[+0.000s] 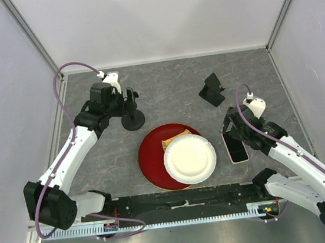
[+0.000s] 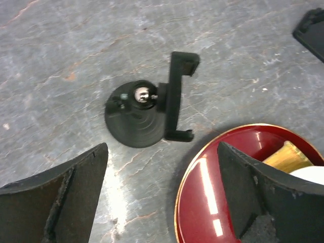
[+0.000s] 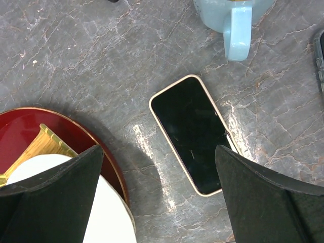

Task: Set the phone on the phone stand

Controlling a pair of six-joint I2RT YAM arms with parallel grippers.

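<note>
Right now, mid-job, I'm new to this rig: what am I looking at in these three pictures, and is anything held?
These are two robot arms, the left arm and the right arm, bolted at the near edge of a grey table. The top picture looks down from above and behind them. The other two come from a camera on each wrist; the dark wedges at the bottom are that arm's own fingers. The left gripper is open over a round-based black holder. The right gripper is open over the phone, which lies flat, screen up. The phone stand sits farther back with nothing on it. Also there: a red plate with a white paper plate on it, and a light blue mug. Nothing is held.
</note>
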